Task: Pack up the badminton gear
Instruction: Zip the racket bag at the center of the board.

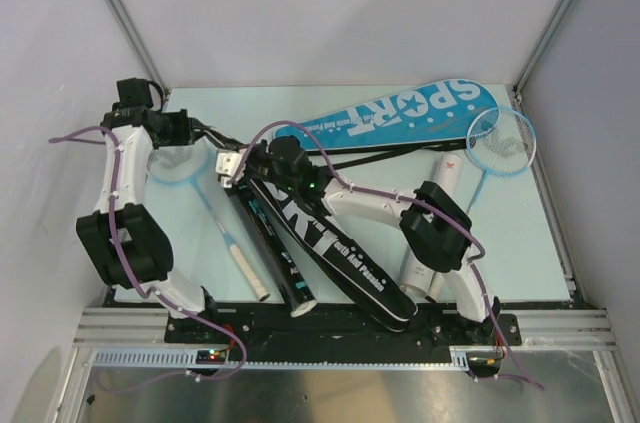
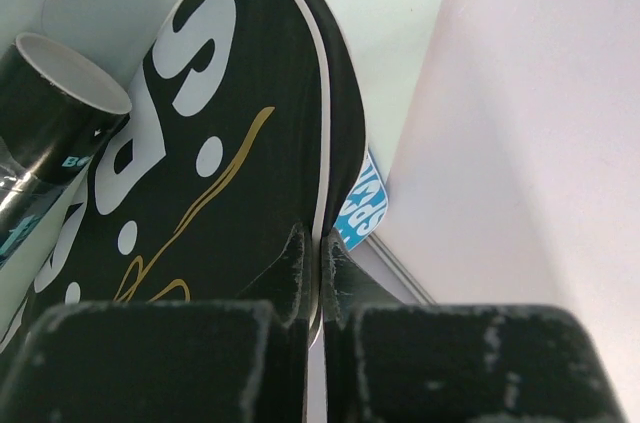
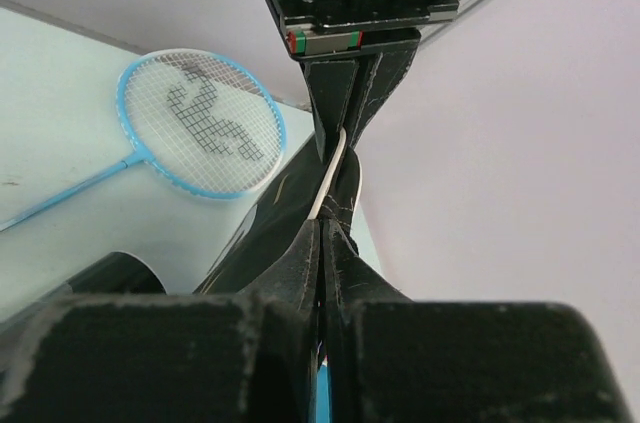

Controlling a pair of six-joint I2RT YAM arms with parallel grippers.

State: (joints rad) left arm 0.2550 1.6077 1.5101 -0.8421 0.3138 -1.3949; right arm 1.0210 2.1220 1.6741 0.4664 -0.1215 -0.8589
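Left gripper (image 2: pixel 322 243) and right gripper (image 3: pixel 322 235) both clamped tight on rim of black SPORT cover (image 1: pixel 345 258), which runs diagonally across worktop (image 1: pixel 520 233). Blue SPORT cover (image 1: pixel 410 113) along far edge. Black tube (image 1: pixel 275 253) just left of black cover, white tube (image 1: pixel 447 178) right. Light-blue racket (image 1: pixel 502 138) far-right corner, second racket (image 1: pixel 222 228) left side.

top: high, from behind, facing down | wrists: close-up, facing outward | shared: black cover (image 1: pixel 345 258)
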